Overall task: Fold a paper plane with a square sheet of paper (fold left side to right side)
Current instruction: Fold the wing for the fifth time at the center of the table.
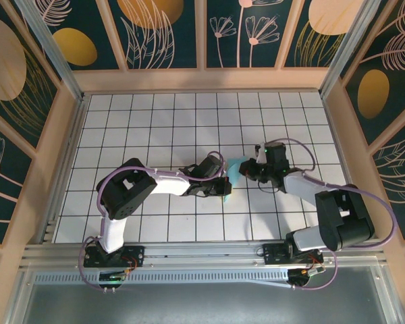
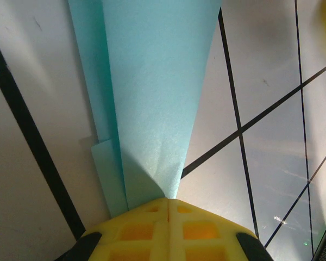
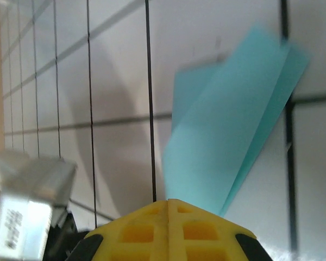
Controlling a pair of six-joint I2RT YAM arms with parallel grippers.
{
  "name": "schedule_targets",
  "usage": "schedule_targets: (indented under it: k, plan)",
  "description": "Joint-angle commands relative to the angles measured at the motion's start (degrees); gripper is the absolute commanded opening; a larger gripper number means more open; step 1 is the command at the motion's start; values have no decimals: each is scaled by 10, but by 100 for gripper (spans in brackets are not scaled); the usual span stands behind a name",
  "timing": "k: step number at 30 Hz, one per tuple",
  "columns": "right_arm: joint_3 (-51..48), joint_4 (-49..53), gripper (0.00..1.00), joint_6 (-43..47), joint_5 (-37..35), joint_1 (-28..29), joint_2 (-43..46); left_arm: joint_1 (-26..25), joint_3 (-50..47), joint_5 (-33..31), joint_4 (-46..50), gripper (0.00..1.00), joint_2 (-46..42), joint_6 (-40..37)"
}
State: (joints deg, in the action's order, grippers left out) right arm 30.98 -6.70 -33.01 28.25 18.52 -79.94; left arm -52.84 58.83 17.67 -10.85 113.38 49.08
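Yellow fingertips of the left gripper (image 2: 168, 202) fill the bottom of the left wrist view, pressed together along a straight seam and clenched on the narrow end of the paper plane (image 2: 157, 98); the turquoise paper widens away from the seam towards the top of the view, with a second, thinner layer showing along its left edge; a shadow lies beside it on the white gridded table (image 2: 38, 179). In the right wrist view the right gripper (image 3: 168, 202) is likewise closed, tip against tip; the paper plane (image 3: 217, 141) runs from just behind these tips up towards the top right, its folded layers overlapping and slightly blurred, and the tips hover over it without holding it; the arm's shadow falls on the tiles to the left, and the paper lies on or close to the surface. Seen from above, the paper plane (image 1: 233, 170) lies near the middle of the table (image 1: 155, 121), between the two arms; the left gripper (image 1: 224, 183) meets it from the left and slightly nearer the bases, the right gripper (image 1: 252, 169) hovers over it from the right; both wrists converge on the same small turquoise shape.
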Motion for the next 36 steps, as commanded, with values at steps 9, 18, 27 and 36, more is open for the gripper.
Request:
schedule_targets:
  k: [9, 18, 27, 36]
  plan:
    - [-11, -45, 0, -63, 7, 46, -63, 4, -23, -53, 94, 0, 19, -7]
    - [-6, -7, 0, -50, -22, 46, -94, 4, -21, -52, 93, 0, 16, -8]
    - [-8, 35, 0, -44, -35, 40, -127, 8, -5, -47, 92, 8, -27, -11]
    - [-16, 39, 0, -34, -27, 31, -130, 24, -28, 10, 37, 14, -96, 9]
